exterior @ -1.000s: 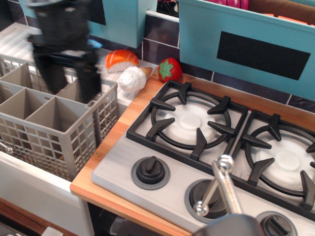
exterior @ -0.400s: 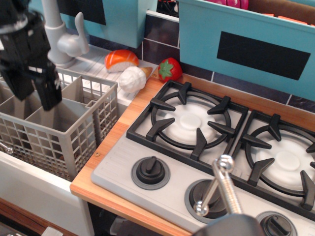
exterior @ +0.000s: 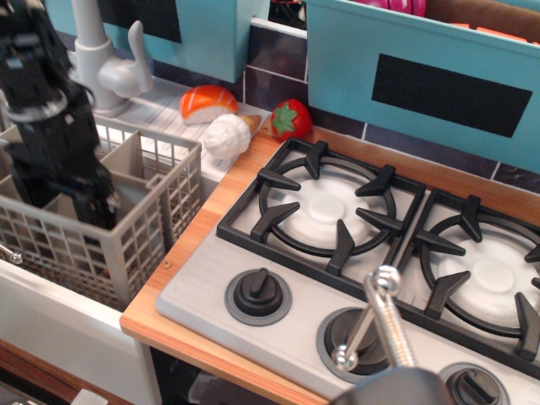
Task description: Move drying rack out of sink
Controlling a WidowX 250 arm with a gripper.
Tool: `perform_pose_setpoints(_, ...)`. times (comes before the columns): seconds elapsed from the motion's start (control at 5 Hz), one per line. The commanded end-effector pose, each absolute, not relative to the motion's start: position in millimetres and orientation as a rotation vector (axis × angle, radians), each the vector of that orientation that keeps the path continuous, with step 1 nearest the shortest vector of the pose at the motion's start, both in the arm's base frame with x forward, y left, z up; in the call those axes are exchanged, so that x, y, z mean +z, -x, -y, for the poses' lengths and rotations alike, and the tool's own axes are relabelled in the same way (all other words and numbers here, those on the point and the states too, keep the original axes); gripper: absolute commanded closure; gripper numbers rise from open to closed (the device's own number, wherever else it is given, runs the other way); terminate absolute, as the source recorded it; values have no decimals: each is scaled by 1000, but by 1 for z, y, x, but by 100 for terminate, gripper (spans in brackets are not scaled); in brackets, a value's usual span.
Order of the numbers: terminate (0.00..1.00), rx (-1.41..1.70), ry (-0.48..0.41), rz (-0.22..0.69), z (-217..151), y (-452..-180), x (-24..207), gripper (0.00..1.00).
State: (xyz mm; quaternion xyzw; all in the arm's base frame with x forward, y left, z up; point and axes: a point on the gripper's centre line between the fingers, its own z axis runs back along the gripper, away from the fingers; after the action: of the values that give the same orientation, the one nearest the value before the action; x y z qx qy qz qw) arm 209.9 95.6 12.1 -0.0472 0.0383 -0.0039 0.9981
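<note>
Looking down at the left side of my feed, I see the black robot gripper [exterior: 72, 198] lowered into the grey-beige plastic drying rack with lattice walls [exterior: 139, 245]. Its two dark fingers [exterior: 97, 198] reach down inside the basket near the front wall, one on each side of what looks like a solid inner divider, but the arm's bulk hides the tips, so I cannot tell whether the jaws are closed on the plastic or merely standing around it. The rack sits in the white rectangular toy sink [exterior: 51, 325], its right wall close to the wooden counter edge [exterior: 181, 291] and its rim standing above the basin.

Behind the rack I make out the pale grey faucet with its lever handle [exterior: 110, 63], upright on the ribbed white drainboard [exterior: 164, 105]. Just right of the faucet lie an orange-and-white toy sushi piece [exterior: 207, 101], a white rounded toy [exterior: 226, 135] touching it from the front, and a red toy strawberry [exterior: 289, 120] at the back corner of the counter.

To the right, the grey toy stove top with black burner grates [exterior: 329, 207] fills the counter, with round black knobs [exterior: 257, 294] along its front. A shiny metal rod [exterior: 380, 325] rises in the foreground. Teal bins [exterior: 422, 76] hang on the dark tiled wall.
</note>
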Motion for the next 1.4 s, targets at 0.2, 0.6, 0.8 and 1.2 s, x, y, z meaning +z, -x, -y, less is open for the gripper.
perform_pose_setpoints(0.2, 0, 96, 65, -41, -98, -215, -2, 100)
perform_pose_setpoints(0.6, 0, 90, 58, -35, -95, -214, -5, 100)
perform_pose_setpoints(0.8, 0, 52, 19, -64, -96, -215, 1, 100)
perform_pose_setpoints(1.2, 0, -22, 47, 27, -104, -222, 65, 100)
